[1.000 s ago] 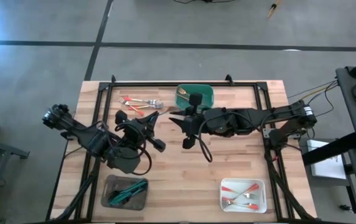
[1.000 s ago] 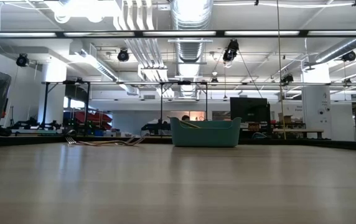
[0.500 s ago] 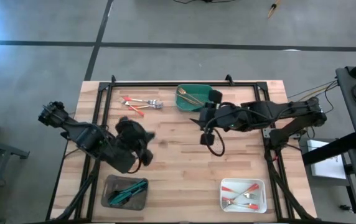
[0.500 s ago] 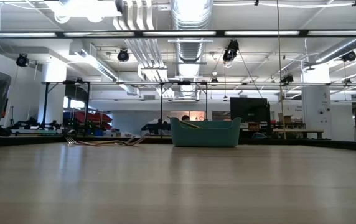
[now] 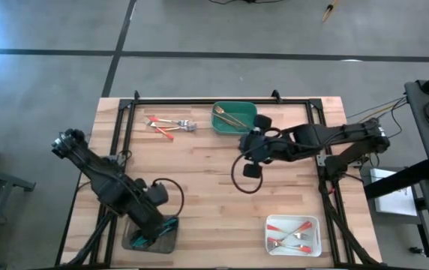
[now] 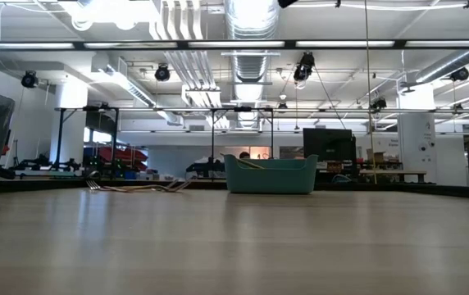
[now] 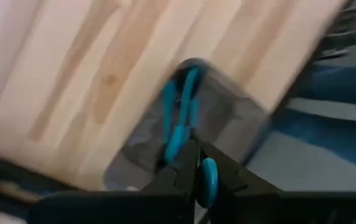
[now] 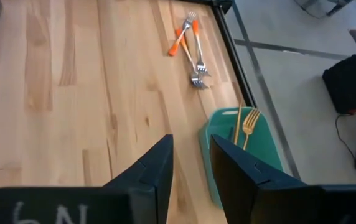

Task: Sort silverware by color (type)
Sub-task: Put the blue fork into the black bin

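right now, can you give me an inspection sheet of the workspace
surface: pale wooden plank table inside a black frame.
job's things: loose red-orange-handled metal forks on the table's far left; gold forks in the green plastic tray; teal-handled pieces in the grey tray; red-orange-handled pieces in the white tray.
clutter: nothing seen.
grippers: left pincer over the grey tray, shut on a teal-handled utensil; right pincer open, empty, near the green tray.
cables: black cable loop hangs under the right arm.
surroundings: grey floor; racks and benches behind in the low view; a person's legs in blue jeans beyond the table edge.
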Controlling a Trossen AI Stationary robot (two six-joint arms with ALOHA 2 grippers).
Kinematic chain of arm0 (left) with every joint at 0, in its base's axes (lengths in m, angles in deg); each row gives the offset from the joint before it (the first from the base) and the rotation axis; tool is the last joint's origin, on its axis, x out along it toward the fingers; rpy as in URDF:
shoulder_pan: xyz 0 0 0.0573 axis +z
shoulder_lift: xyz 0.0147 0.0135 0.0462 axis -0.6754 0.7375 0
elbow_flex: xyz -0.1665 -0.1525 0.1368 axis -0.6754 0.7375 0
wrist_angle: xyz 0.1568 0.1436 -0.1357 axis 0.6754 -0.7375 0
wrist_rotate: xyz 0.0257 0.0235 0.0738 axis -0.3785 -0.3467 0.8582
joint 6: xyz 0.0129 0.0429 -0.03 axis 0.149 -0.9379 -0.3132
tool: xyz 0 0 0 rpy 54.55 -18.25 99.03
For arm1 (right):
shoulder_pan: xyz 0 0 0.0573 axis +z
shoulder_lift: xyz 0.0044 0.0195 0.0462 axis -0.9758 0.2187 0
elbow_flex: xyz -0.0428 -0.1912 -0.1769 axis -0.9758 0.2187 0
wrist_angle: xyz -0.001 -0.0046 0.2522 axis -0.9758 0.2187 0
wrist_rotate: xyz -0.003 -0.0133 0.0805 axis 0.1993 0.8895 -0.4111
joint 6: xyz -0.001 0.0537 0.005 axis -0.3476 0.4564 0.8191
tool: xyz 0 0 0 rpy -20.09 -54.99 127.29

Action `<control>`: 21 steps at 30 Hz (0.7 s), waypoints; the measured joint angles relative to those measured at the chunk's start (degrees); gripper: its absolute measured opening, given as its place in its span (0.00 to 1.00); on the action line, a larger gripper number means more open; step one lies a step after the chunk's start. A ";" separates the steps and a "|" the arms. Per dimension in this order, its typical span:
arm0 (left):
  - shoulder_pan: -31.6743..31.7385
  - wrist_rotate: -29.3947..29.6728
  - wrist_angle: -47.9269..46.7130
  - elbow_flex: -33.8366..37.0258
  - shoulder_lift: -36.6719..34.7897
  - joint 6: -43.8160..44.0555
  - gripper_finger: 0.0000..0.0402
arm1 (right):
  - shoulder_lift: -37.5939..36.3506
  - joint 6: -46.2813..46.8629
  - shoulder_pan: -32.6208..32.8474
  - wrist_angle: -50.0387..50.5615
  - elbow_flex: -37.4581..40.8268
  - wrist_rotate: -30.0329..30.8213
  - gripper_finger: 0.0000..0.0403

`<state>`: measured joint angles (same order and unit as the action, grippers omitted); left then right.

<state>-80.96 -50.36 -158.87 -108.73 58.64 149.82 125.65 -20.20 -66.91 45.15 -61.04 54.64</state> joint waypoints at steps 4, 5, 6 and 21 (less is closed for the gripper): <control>0.00 -1.03 -3.08 0.41 3.26 -1.69 0.00 | 2.03 -0.02 0.00 0.00 0.00 -0.02 0.23; 0.00 -2.15 -3.06 0.46 4.00 -2.59 0.00 | 2.53 -0.02 0.00 0.01 0.00 -0.06 0.23; 0.00 -3.38 -2.88 0.48 4.86 -3.38 0.00 | 3.10 -0.02 0.00 0.01 0.01 -0.07 0.23; -0.59 -9.08 -2.73 0.55 16.64 -12.70 0.02 | 5.68 -0.05 0.00 0.07 0.07 -0.11 0.24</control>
<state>-81.55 -59.45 -161.60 -108.19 75.28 137.12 131.32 -20.25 -66.91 45.22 -60.98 54.53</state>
